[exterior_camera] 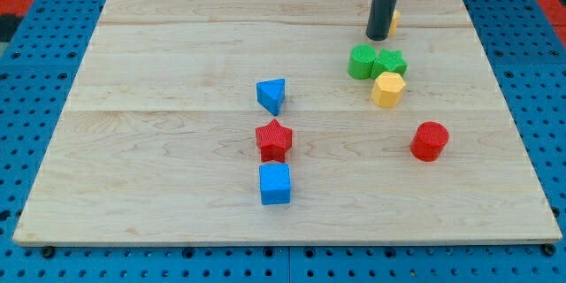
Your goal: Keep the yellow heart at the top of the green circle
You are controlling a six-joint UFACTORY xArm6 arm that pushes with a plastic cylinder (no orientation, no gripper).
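Note:
My tip (378,37) rests on the board near the view's top right. The yellow heart (393,22) is mostly hidden behind the rod; only a sliver shows on the rod's right side, touching or nearly touching it. The green circle (361,62) lies just below the tip, a short gap away. The heart sits above the green circle and slightly to its right.
A green star (390,64) touches the green circle's right side, with a yellow hexagon (388,89) just below the star. A red cylinder (430,141) lies lower right. A blue triangle (272,95), red star (273,139) and blue cube (275,183) form a column at centre.

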